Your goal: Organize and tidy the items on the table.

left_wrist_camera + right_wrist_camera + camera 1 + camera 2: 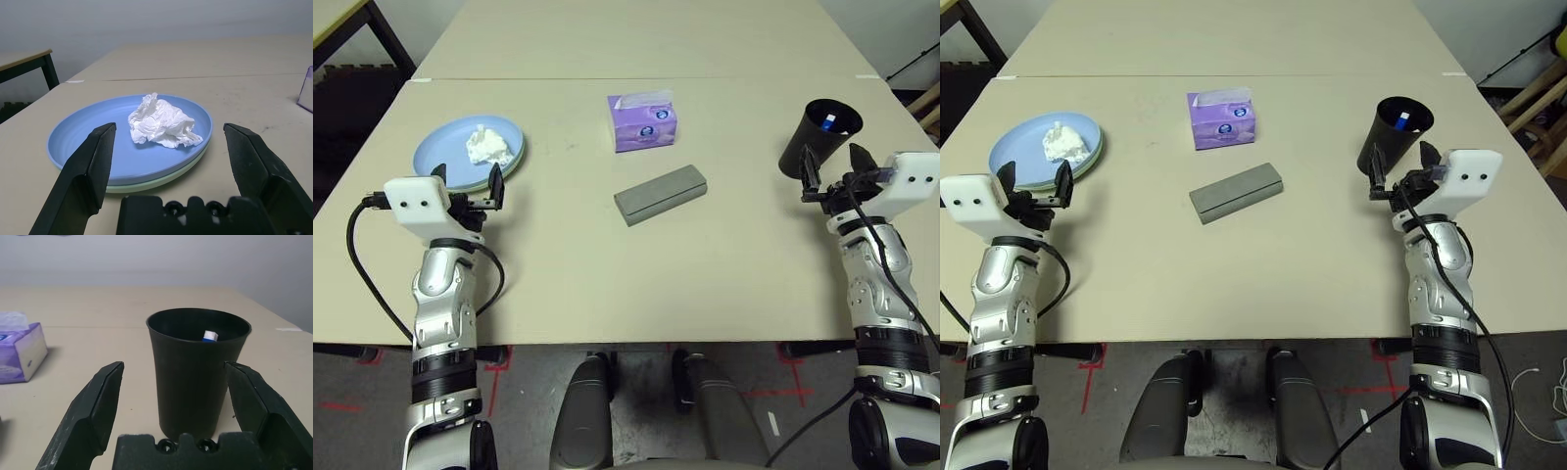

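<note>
I see my left gripper (481, 190) spread wide and empty before the stacked plates (440, 157) with tissue (489, 145) near the table's (607, 284) left edge; my right gripper (832, 168) gapes, unloaded, before a black cup (819, 135). The closed glasses case (660, 194) lies mid-table, bare tabletop around it, a purple tissue box (642, 120) beyond.

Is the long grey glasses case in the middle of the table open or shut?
Shut. The long grey glasses case lies flat on the beige table as one closed block, lid down, with no gap or interior showing.

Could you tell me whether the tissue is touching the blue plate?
Touching: the left wrist view shows the tissue resting on the blue plate.
</note>
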Action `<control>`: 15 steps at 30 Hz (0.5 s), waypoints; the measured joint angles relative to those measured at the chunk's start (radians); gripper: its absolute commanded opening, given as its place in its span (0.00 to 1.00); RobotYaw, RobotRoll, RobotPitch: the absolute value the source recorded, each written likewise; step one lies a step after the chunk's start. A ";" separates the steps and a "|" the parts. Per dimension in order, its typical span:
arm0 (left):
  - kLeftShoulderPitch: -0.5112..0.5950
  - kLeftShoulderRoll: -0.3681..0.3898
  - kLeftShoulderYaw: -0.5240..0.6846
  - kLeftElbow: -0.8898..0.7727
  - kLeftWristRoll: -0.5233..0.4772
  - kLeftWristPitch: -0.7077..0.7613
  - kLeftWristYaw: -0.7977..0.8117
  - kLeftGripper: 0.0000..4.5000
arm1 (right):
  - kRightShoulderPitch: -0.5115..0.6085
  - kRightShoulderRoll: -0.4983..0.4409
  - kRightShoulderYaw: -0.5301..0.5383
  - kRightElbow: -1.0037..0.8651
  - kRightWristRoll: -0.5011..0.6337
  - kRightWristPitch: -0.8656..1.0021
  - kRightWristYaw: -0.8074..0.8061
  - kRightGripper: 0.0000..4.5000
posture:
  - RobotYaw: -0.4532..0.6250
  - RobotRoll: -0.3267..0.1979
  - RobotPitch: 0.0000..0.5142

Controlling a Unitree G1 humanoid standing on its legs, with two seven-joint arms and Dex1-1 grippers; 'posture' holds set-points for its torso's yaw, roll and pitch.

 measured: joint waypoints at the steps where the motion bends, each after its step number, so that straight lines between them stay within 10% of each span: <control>1: 0.001 0.004 0.002 0.000 -0.004 0.000 -0.001 1.00 | 0.002 -0.005 0.000 0.000 0.005 0.001 0.009 1.00 | 0.52 0.62 0.37; 15: 0.017 0.019 0.005 0.001 -0.067 0.014 -0.048 1.00 | 0.046 -0.008 -0.004 -0.050 0.041 0.034 0.013 1.00 | 0.52 0.62 0.34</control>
